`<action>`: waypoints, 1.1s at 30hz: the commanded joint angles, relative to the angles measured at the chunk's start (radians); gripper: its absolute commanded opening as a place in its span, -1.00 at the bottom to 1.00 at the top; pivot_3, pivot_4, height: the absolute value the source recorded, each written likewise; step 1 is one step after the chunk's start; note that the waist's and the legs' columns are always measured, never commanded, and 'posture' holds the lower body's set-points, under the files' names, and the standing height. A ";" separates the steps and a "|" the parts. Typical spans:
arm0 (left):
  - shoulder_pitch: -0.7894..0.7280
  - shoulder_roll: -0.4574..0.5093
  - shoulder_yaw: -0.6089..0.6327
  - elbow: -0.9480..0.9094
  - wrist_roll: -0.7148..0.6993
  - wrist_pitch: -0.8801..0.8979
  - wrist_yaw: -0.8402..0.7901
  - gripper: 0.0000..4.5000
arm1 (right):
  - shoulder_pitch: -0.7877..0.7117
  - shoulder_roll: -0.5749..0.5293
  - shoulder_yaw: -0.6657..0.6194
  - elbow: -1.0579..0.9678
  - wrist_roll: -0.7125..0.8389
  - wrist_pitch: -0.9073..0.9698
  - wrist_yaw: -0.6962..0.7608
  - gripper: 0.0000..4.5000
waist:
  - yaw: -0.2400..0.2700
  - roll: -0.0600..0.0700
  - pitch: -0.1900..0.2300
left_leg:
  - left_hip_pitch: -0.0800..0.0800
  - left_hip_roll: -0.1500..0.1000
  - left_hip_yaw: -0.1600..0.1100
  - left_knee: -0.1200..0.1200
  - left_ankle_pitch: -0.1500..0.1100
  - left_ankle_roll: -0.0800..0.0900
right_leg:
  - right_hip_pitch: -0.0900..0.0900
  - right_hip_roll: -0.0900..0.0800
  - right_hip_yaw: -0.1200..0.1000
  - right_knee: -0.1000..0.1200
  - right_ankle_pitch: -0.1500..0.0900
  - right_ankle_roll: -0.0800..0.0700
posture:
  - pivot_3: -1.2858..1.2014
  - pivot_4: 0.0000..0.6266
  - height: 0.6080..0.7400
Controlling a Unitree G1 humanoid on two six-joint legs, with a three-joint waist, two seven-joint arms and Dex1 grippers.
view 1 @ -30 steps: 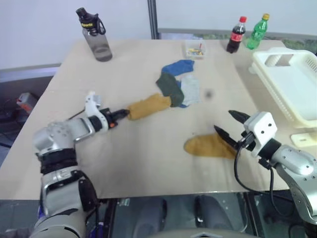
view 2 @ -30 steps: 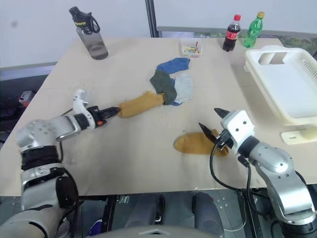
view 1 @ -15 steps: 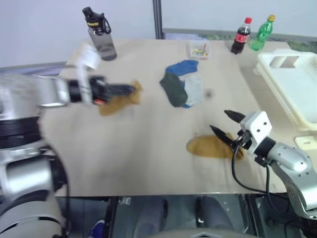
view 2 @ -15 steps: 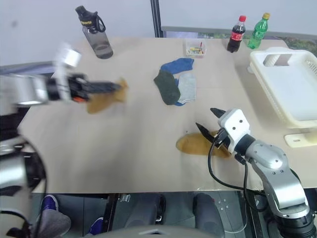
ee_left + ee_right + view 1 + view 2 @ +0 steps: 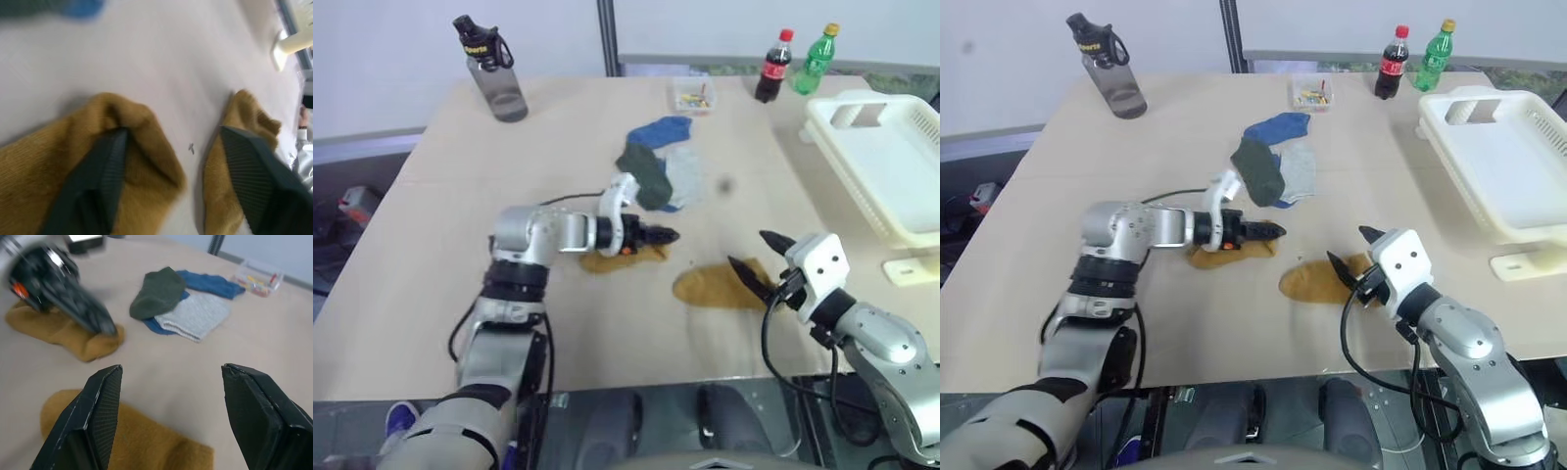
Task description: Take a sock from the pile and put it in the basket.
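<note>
The pile (image 5: 658,168) of blue, dark green and pale grey socks lies at the table's middle. In front of it lies a mustard sock (image 5: 612,258). My left gripper (image 5: 662,236) hovers low over that sock's right end, open. In the left wrist view its fingers (image 5: 100,171) stand wide apart, one resting on the bunched sock (image 5: 44,191). A second mustard sock (image 5: 710,288) lies just to the right. My right gripper (image 5: 760,259) is open above this sock's right end, holding nothing. The cream-white basket (image 5: 862,162) stands at the table's right edge.
A dark water bottle (image 5: 489,70) stands at the back left. A small clear box (image 5: 693,95), a cola bottle (image 5: 767,67) and a green bottle (image 5: 816,61) stand along the back edge. A white part (image 5: 911,269) lies in front of the basket.
My left gripper pulled the mustard sock off the pile, carried it right to the table's middle, and opened with the sock lying on the table. The right gripper stayed put.
</note>
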 commanded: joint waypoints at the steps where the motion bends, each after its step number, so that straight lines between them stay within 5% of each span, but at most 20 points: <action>1: 0.019 0.091 0.044 -0.059 0.011 -0.139 -0.104 0.35 | -0.040 0.003 0.016 -0.006 -0.019 0.023 -0.025 0.49 | 0.004 0.000 0.000 | 0.000 0.000 0.000 0.000 0.000 0.000 | 0.000 0.000 0.000 0.000 0.000 0.000 | 0.03 -0.52 1.00; 13: 0.291 0.335 -0.004 -0.216 0.058 -0.169 -0.215 0.35 | -0.075 -0.048 0.046 -0.005 0.048 -0.028 0.125 0.49 | 0.010 0.000 0.000 | -0.002 0.000 -0.001 -0.002 0.000 0.000 | 0.000 -0.002 -0.003 -0.004 0.000 0.000 | 0.03 -0.52 1.00; 31: 0.334 0.320 -0.087 -0.121 0.176 -0.223 -0.204 0.35 | 0.116 -0.183 -0.104 -0.089 0.080 -0.209 0.271 0.49 | 0.007 0.002 -0.001 | 0.005 0.001 -0.001 0.000 -0.001 0.002 | 0.007 -0.001 -0.002 -0.003 0.000 0.000 | 0.03 -0.52 1.00; 33: 0.335 0.296 -0.087 -0.120 0.167 -0.214 -0.200 0.11 | 0.120 -0.184 -0.103 -0.082 0.072 -0.222 0.273 0.49 | 0.009 0.004 -0.003 | 0.007 0.001 -0.001 -0.001 -0.001 0.003 | 0.009 -0.001 -0.002 -0.003 0.000 0.000 | 0.03 -0.52 1.00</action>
